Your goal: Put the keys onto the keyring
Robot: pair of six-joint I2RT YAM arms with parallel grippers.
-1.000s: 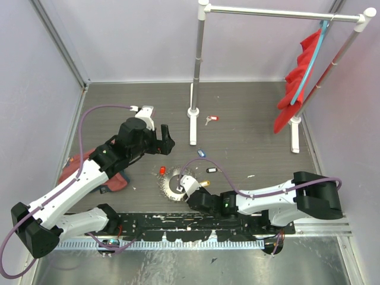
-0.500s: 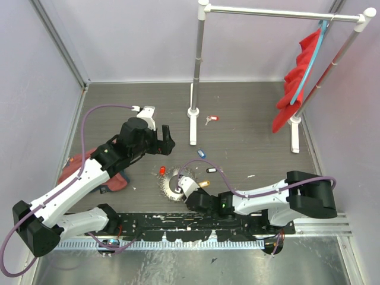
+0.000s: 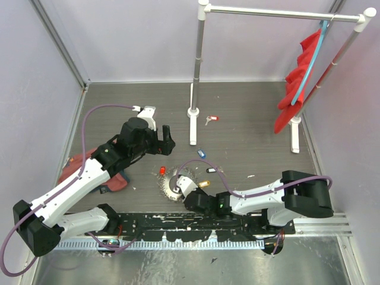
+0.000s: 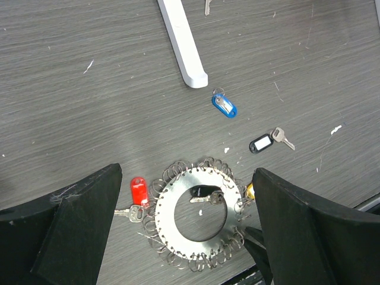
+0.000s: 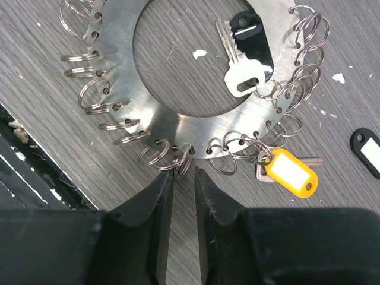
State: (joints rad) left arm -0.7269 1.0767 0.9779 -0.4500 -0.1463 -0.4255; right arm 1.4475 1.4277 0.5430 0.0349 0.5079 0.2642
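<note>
The keyring (image 3: 168, 189) is a flat silver disc with a big hole and small split rings all round its rim (image 4: 172, 217) (image 5: 178, 122). A black-tagged key (image 5: 249, 41) lies in its hole, and a yellow-tagged key (image 5: 290, 171) hangs at its rim. Loose keys lie around it: red-tagged (image 4: 138, 190), blue-tagged (image 4: 224, 105), black-tagged (image 4: 261, 142), and another red one (image 3: 212, 119) far back. My right gripper (image 5: 183, 175) is open by a narrow gap, with one split ring at its tips. My left gripper (image 4: 187, 172) hovers wide open above the keyring.
A white rack (image 3: 196, 65) stands at the back, one foot (image 4: 181, 41) reaching toward the keys. A red cloth on a blue hanger (image 3: 300, 77) hangs at the right. Another red cloth (image 3: 80, 166) lies under the left arm. A black strip (image 3: 178, 222) lines the near edge.
The right gripper's jaws have narrowed, and the right arm has crept slightly left at the keyring's near rim. The left arm has stayed put.
</note>
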